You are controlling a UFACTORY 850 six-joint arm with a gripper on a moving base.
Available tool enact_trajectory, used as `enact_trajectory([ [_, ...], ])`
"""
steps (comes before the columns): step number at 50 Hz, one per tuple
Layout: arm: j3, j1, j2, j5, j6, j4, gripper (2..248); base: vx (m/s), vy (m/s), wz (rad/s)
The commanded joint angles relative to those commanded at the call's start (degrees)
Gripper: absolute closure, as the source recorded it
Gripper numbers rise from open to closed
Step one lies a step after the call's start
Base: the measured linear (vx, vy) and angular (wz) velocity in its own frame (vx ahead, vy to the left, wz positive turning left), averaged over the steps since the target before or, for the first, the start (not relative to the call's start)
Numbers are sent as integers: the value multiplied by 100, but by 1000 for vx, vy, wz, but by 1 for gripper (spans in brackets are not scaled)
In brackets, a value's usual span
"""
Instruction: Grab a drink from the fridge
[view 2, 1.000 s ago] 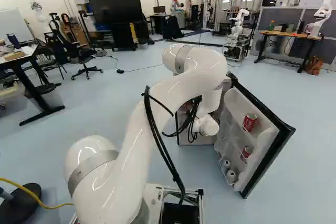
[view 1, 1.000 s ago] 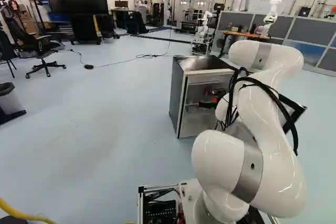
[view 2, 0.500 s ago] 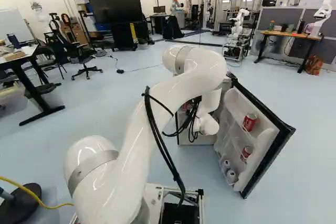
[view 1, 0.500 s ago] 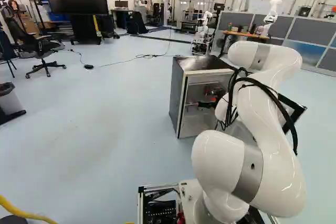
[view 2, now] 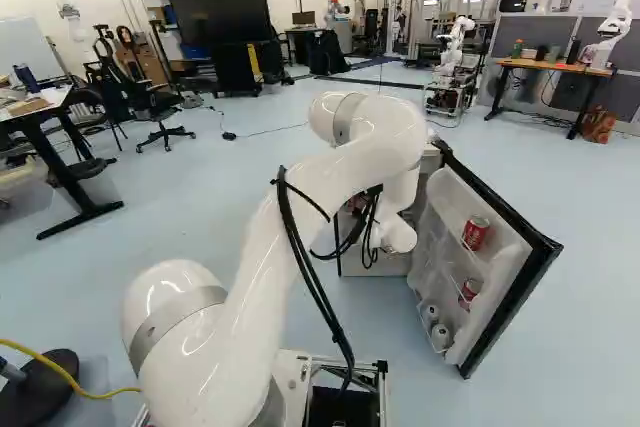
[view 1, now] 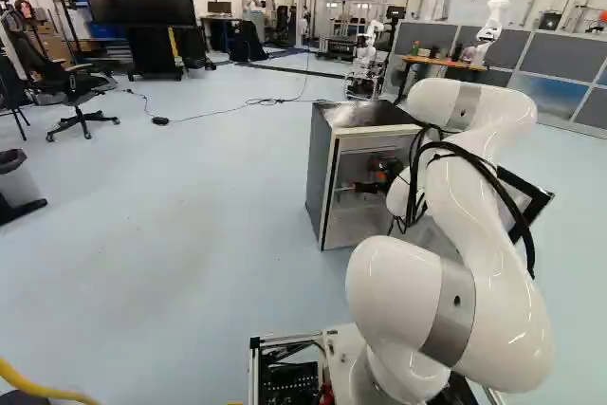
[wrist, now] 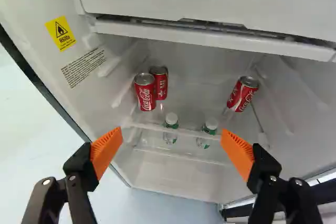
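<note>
Beside the fridge (view 1: pixel 321 173), the gripper (view 1: pixel 372 187) reaches in, its arm (view 1: pixel 488 215) arching from the right. Only the wrist view shows wide-spread fingers (wrist: pixel 106 150) facing red cans (wrist: pixel 145 93) inside; only the right base view, door cans (view 2: pixel 475 233).

The cans (wrist: pixel 145 98) are red with white lettering, bottles (wrist: pixel 171 124) white-capped and partly green, fridge lining (wrist: pixel 39 3) white, sticker (wrist: pixel 60 33) yellow and black.

From behind the arm (view 1: pixel 465 211), the two base views look ahead and slightly down; both share the fridge (view 1: pixel 321 173), right of the centre. The wrist view looks from quite near into this same fridge.
</note>
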Motion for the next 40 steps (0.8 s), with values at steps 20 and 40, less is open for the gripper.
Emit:
enact_trajectory([
  [20, -280, 106, -143, 0, 0, -139, 3, 0, 0, 0],
  [40, -451, 238, -231, 0, 0, -143, 3, 0, 0, 0],
])
